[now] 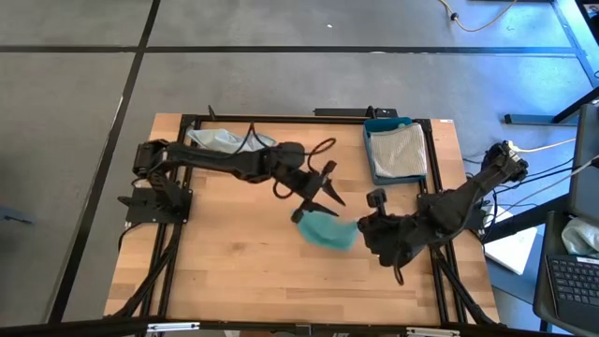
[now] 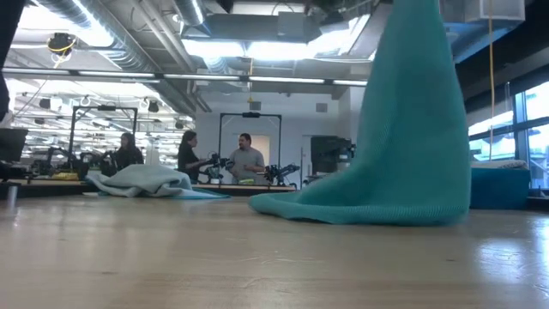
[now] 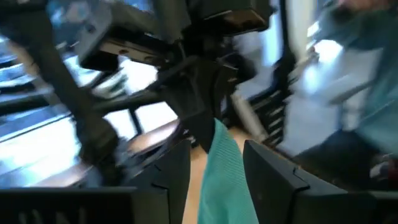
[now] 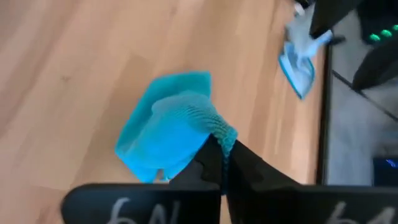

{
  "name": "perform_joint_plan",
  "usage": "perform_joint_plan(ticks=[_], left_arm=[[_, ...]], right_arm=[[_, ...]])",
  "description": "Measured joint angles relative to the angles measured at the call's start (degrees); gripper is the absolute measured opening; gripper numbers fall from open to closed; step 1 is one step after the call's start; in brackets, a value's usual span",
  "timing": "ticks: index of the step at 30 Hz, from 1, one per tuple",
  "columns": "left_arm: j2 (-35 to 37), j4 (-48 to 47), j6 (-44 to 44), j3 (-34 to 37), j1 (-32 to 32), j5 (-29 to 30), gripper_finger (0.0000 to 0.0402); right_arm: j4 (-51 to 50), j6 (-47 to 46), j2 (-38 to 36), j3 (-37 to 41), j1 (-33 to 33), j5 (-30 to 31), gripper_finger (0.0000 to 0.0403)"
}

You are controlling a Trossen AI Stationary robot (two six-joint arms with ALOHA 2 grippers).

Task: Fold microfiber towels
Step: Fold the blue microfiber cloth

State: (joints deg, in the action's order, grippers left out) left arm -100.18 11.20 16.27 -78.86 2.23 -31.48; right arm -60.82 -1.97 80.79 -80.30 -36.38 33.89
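Teal towel (image 1: 329,231): bunched mid-table on the wooden table (image 1: 234,253), one corner drawn upward; in the low view a tall teal peak (image 2: 412,120) rising from a spread base on the wood.
Right gripper (image 4: 222,152): clenched on the teal towel's raised corner, fingers pressed together around a pinch of fabric; positioned at the towel's right edge, arm reaching in from the table's right side.
Left gripper (image 3: 216,163): parted, fingers (image 3: 171,177) standing apart with a strip of teal cloth (image 3: 224,180) between them; whether the pads still touch the cloth cannot be told; poised just above the towel's upper left part.
Grey towel (image 1: 397,152): flat inside the blue tray (image 1: 371,126) at the table's far right corner.
Pale towels (image 1: 217,140): loose heap at the far left, beside the left arm's base.
Background: three people (image 2: 247,159) standing among workbenches in the room beyond the table.
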Motion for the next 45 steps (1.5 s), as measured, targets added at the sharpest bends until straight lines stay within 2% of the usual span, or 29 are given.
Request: perform_joint_plan(ticks=[2, 4, 8, 11, 12, 14, 18, 19, 21, 27, 32, 41, 45], left_arm=[[-1.1, 4.8, -2.6, 0.1, 1.0, -3.8, 0.0143], [-1.4, 7.0, -4.0, 0.1, 1.8, -4.4, 0.0146], [-1.4, 6.6, -4.2, 0.1, 3.4, -4.1, 0.0148], [-1.3, 4.6, -4.2, 0.1, 4.1, -5.1, 0.0148], [-1.2, 4.5, -4.1, 0.1, 4.3, -5.6, 0.0148], [-1.0, 5.0, -4.1, 0.0, 4.4, -5.7, 0.0148], [-0.9, 5.9, -3.9, 0.1, 5.0, -5.9, 0.0148], [-0.9, 6.8, -3.9, 0.0, 5.2, -6.5, 0.0149], [-0.9, 9.0, -4.5, 0.0, 5.4, -8.9, 0.0149], [-1.8, 9.7, -5.4, 0.0, 2.5, -9.5, 0.0150], [-2.8, 8.6, -4.7, 0.0, 0.6, -8.0, 0.0150], [-2.8, 6.2, -7.6, 0.0, 0.6, -10.1, 0.0150], [-2.8, 0.2, -6.5, 0.0, 0.6, -7.8, 0.0148]], right_arm=[[-0.9, 3.0, 0.0, -2.9, 0.0, -0.8, 0.0003], [-1.6, 5.6, 0.0, -6.9, 0.2, 0.8, 0.0003], [-4.7, 8.1, 0.0, -15.9, 2.2, 8.3, 0.0003], [-6.9, 8.5, 0.0, -21.5, 5.7, 9.7, 0.0003], [-7.6, 8.4, 0.0, -22.8, 6.9, 8.4, 0.0003], [-7.6, 8.6, 0.0, -24.3, 9.7, 1.3, 0.0003], [-6.4, 9.6, 0.3, -23.7, 13.7, -20.5, 0.0003], [-5.4, 9.6, 0.4, -22.9, 14.2, -23.4, 0.0003], [-3.2, 9.7, 0.4, -20.4, 14.6, -25.4, 0.0003], [-0.7, 11.9, 0.5, -17.5, 14.6, -21.4, 0.0003], [1.6, 13.6, 0.2, -18.2, 14.8, -21.1, 0.0007], [-2.7, 10.7, 0.2, -18.2, 14.8, -20.6, 0.0007], [-4.1, 9.9, 0.2, -18.2, 14.8, -18.5, 0.0008]])
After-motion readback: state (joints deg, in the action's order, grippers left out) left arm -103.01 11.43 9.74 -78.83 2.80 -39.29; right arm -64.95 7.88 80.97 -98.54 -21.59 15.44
